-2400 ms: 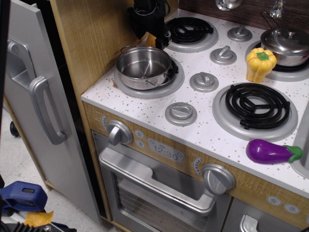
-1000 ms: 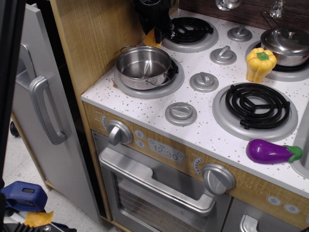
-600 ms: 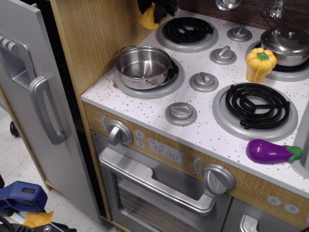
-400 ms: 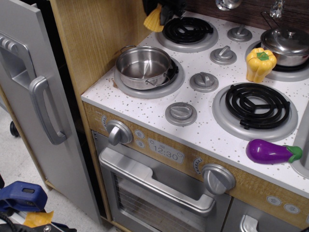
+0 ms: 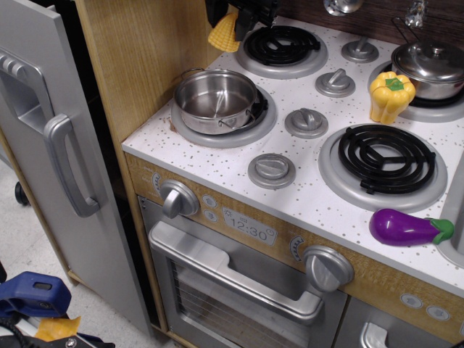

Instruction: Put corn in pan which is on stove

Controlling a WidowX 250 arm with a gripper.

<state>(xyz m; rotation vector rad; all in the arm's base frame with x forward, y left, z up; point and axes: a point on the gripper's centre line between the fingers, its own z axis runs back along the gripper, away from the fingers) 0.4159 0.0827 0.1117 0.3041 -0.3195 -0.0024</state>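
The shiny steel pan (image 5: 215, 100) sits empty on the front-left burner of the white speckled stove (image 5: 217, 170). My black gripper (image 5: 233, 20) is at the top edge of the view, above and behind the pan, near the back-left burner. It is shut on the yellow corn (image 5: 224, 33), which hangs below its fingers, lifted off the stove top. Most of the gripper is cut off by the frame's top edge.
A yellow bell pepper (image 5: 391, 96) stands beside a lidded steel pot (image 5: 431, 67) on the back-right burner. A purple eggplant (image 5: 407, 228) lies at the front right. Silver knobs (image 5: 307, 122) stand between the burners. A wooden cabinet wall (image 5: 141, 58) rises left of the pan.
My gripper closed on the corn beside the back-left burner and lifted it off the stove top. In the last half second the corn stayed raised with slight sideways shifts. The pan has not moved.
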